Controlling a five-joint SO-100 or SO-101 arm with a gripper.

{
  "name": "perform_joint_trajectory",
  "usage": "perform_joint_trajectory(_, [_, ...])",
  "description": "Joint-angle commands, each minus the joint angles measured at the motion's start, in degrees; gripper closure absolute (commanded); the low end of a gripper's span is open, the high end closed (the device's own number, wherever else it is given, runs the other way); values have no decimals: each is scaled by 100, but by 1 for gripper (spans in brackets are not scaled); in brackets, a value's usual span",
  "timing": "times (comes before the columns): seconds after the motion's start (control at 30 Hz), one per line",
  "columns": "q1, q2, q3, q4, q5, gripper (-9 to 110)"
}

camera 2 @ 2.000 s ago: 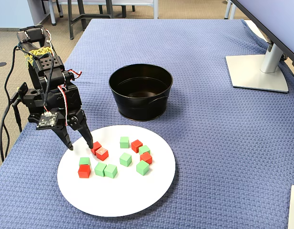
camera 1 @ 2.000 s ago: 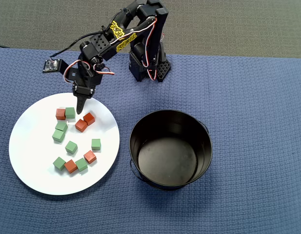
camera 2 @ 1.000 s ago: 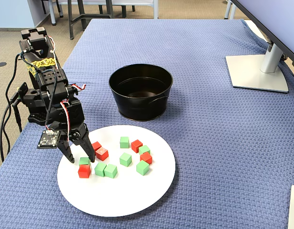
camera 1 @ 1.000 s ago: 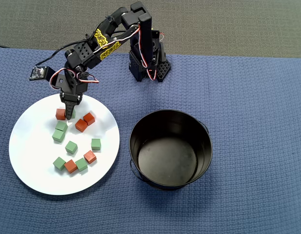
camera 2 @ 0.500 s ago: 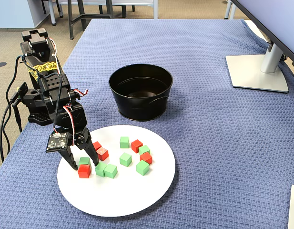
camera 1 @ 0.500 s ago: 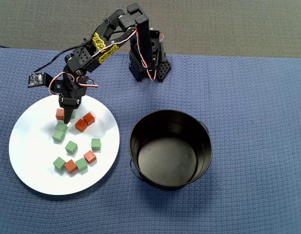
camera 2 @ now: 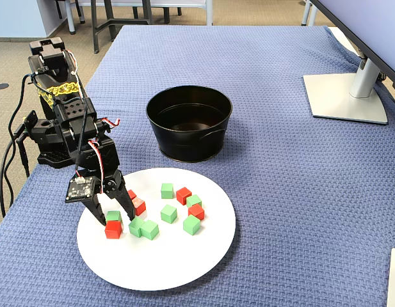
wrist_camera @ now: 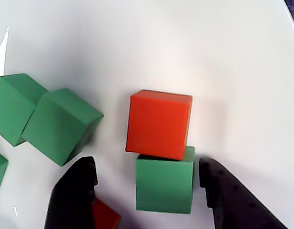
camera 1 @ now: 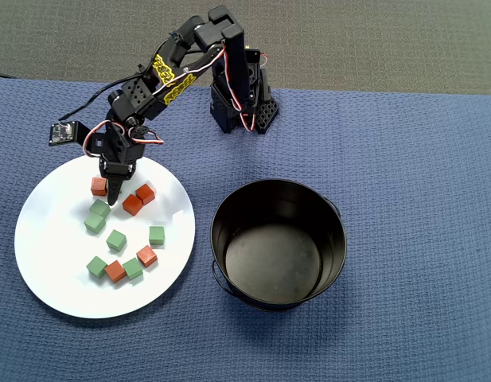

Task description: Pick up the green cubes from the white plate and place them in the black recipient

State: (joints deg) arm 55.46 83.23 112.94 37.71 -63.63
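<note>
The white plate (camera 1: 54, 263) (camera 2: 159, 262) (wrist_camera: 137, 47) holds several green cubes mixed with red-orange ones. My gripper (camera 1: 114, 193) (camera 2: 115, 219) (wrist_camera: 147, 174) is down on the plate's far middle part in the overhead view, open. One green cube (wrist_camera: 165, 186) (camera 2: 113, 215) sits between the jaws, closer to the right finger (wrist_camera: 223, 195) than the left finger (wrist_camera: 75, 191). A red-orange cube (wrist_camera: 158, 124) touches its far side. Two more green cubes (wrist_camera: 61, 124) lie to the left in the wrist view. The black recipient (camera 1: 216, 239) (camera 2: 187, 150) stands empty right of the plate.
Another red-orange cube (wrist_camera: 105, 217) lies partly under the left finger. The arm's base (camera 1: 241, 107) stands at the table's far edge. A grey monitor foot (camera 2: 344, 96) sits at the right in the fixed view. Blue cloth covers the table.
The arm swung left in the overhead view and lowered onto the plate. The open jaws now straddle one green cube. No cube has shifted.
</note>
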Motion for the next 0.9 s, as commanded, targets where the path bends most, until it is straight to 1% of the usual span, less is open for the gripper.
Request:
perform_joint_trajectory(0.0, [-97,422,79,123,26,83])
perform_joint_trajectory(0.13, [-105,483,132,105,26,85])
perform_joint_trajectory(0.23, [-105,475,114,97,53,88])
perform_joint_trajectory(0.37, [-114,475,149,26,44,88])
perform_joint_trajectory(0.6, [-141,378,70,-35,114,101])
perform_joint_trajectory(0.77, [-141,510,105,9,149,101])
perform_joint_trajectory(0.87, [-53,949,35,431,149,101])
